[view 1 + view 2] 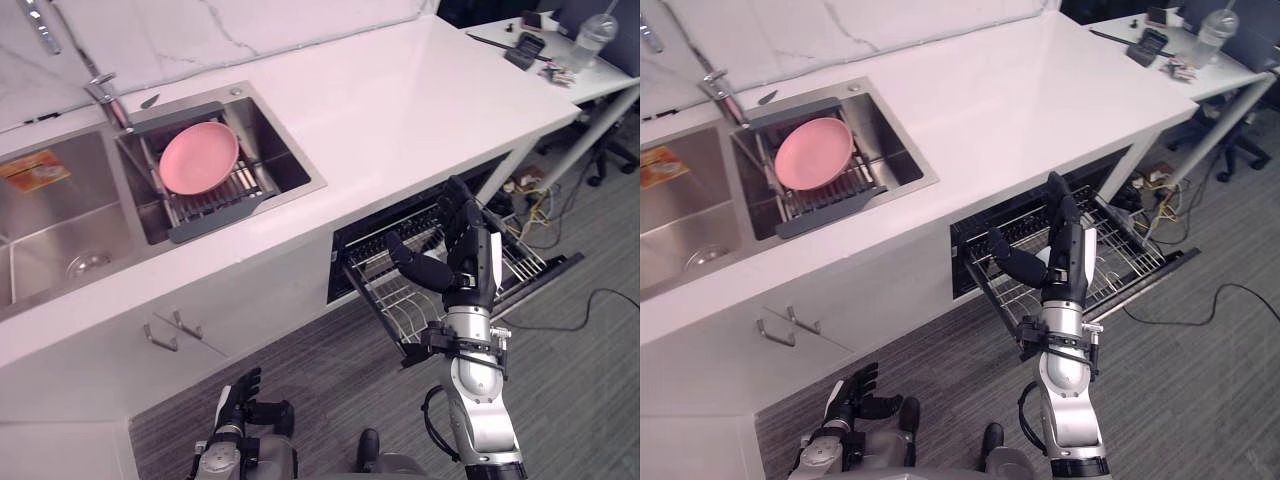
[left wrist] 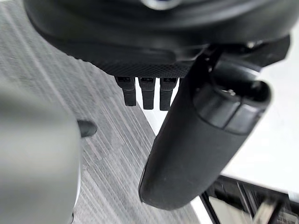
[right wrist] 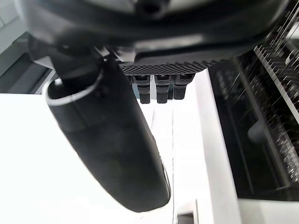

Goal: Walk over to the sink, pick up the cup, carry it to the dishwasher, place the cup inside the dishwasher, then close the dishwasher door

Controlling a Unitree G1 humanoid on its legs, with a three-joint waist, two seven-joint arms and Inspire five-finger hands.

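White counter (image 1: pixel 400 110), pink dish (image 1: pixel 198 157) in the sink (image 1: pixel 268 130). Dishwasher (image 1: pixel 380 232) is open, rack (image 1: pixel 395 300) out. Right hand (image 1: pixel 472 258) hovers above it, fingers straight, empty; left hand (image 1: pixel 238 398) hangs relaxed. I cannot tell where the cup is; the door is not yet closed.

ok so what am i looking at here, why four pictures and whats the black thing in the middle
A humanoid robot in a kitchen. The two wide pictures come from cameras in its head, looking down; the two close-ups come from its wrists. The black thing is its right hand, raised, open and empty, in front of the pulled-out wire dishwasher rack. Its left hand hangs low, also empty. In the steel sink in the white countertop, a round pink plate lies on a grey drainer.
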